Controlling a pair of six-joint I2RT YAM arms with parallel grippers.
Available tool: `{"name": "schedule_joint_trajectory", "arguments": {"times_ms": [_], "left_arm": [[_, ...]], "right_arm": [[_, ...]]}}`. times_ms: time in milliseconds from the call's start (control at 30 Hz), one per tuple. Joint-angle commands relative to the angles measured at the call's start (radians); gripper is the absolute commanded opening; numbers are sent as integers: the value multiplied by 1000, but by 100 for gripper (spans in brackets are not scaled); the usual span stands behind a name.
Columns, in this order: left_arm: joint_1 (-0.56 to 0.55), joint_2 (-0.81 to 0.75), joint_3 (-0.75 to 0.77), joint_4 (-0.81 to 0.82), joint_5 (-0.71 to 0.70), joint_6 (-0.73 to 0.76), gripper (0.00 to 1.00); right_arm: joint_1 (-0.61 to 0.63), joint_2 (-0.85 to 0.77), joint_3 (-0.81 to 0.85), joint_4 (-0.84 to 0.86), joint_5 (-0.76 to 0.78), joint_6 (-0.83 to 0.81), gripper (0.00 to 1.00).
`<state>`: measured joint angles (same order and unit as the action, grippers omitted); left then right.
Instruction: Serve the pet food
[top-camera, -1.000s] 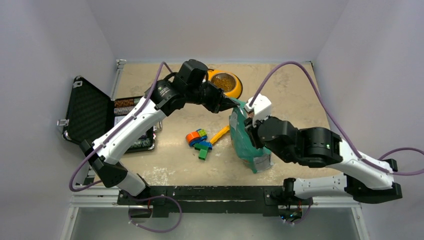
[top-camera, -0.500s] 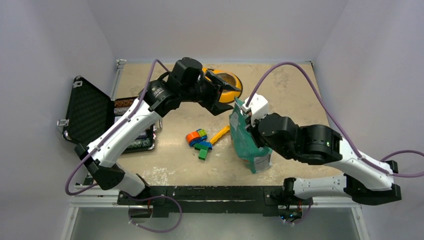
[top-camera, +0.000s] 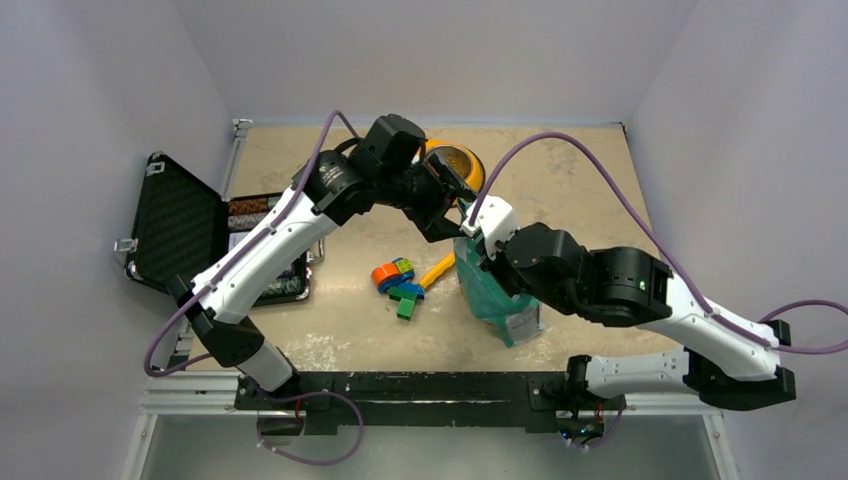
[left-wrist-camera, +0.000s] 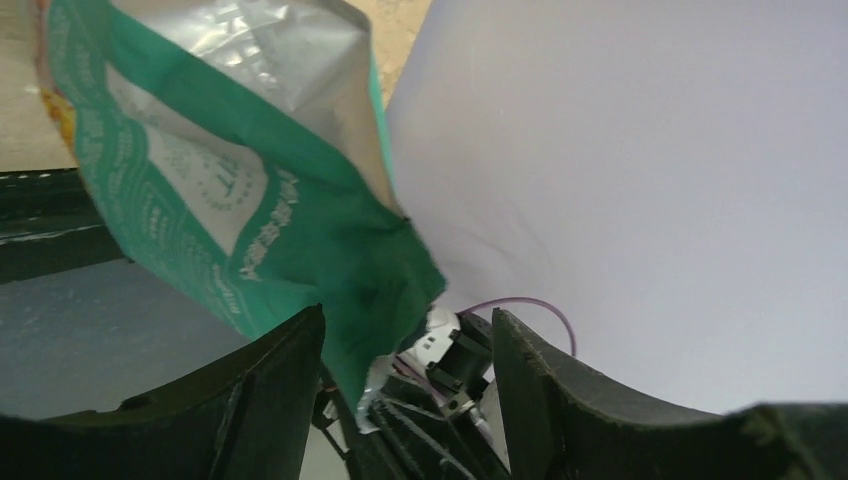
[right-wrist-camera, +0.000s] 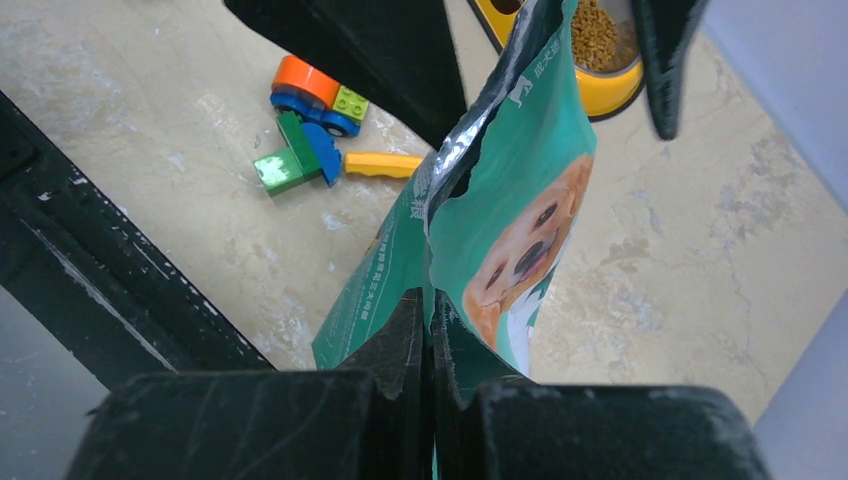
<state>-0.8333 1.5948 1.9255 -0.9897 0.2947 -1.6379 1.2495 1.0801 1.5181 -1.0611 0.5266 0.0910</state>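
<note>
The teal-green pet food bag (top-camera: 495, 292) with a golden dog (right-wrist-camera: 520, 250) stands upright on the table, right of centre. My right gripper (right-wrist-camera: 431, 300) is shut on the bag's torn top edge, also seen from above (top-camera: 482, 238). My left gripper (top-camera: 452, 198) is open, its fingers (left-wrist-camera: 270, 390) standing either side of the bag's top corner (left-wrist-camera: 385, 300) without pinching it. Brown pet food (right-wrist-camera: 595, 35) lies in the yellow bowl (right-wrist-camera: 612, 92) just behind the bag; from above the bowl (top-camera: 470, 165) is partly hidden by the left arm.
Colourful toy blocks (top-camera: 400, 285) and a yellow piece (top-camera: 440, 270) lie left of the bag. An open black case (top-camera: 175, 225) sits at the table's left edge. The black mounting rail (top-camera: 420, 385) runs along the near edge.
My left gripper let go of the bag's top corner and opened, pulled back left, then returned beside it. My right gripper closed on the bag's top edge and shifted slightly left.
</note>
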Motion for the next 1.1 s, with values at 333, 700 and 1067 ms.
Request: {"name": "schedule_joint_trajectory", "arguments": {"times_ms": [333, 700, 1067], "left_arm": [[-6, 53, 37, 30, -17, 186, 27], [22, -11, 3, 84, -34, -35, 0], [22, -59, 5, 83, -38, -86, 0]], "right_arm": [[-14, 34, 66, 24, -22, -46, 0], [-15, 26, 37, -39, -43, 33, 39], [-58, 93, 80, -51, 10, 43, 38]]}}
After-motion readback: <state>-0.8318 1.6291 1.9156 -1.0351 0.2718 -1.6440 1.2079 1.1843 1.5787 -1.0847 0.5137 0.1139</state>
